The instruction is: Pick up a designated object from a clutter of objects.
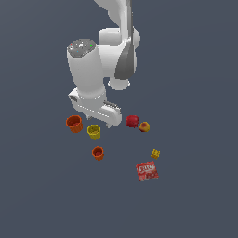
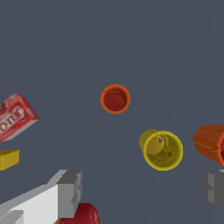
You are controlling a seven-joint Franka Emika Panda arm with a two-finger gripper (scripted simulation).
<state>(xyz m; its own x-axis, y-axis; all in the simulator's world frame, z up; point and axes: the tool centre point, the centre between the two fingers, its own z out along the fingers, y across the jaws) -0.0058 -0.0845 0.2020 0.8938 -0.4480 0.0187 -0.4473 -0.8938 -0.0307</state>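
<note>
The designated object, a small mustard-yellow cup (image 1: 94,131) (image 2: 162,150), stands upright on the dark floor with its mouth up. My gripper (image 1: 99,122) (image 2: 142,192) hovers just above and behind it, open, with nothing between its fingers (image 2: 70,192). In the wrist view the cup lies a little off the line between the two fingers and touches neither. The clutter of objects surrounds it: one orange cup (image 1: 74,123) (image 2: 212,143) close beside it and a smaller orange cup (image 1: 97,153) (image 2: 115,99) in front.
A red round thing (image 1: 132,121) (image 2: 83,214) and a red-yellow fruit (image 1: 144,126) lie to the exterior view's right of the gripper. Farther out are a small yellow block (image 1: 155,153) (image 2: 8,159) and a red box (image 1: 147,171) (image 2: 15,116).
</note>
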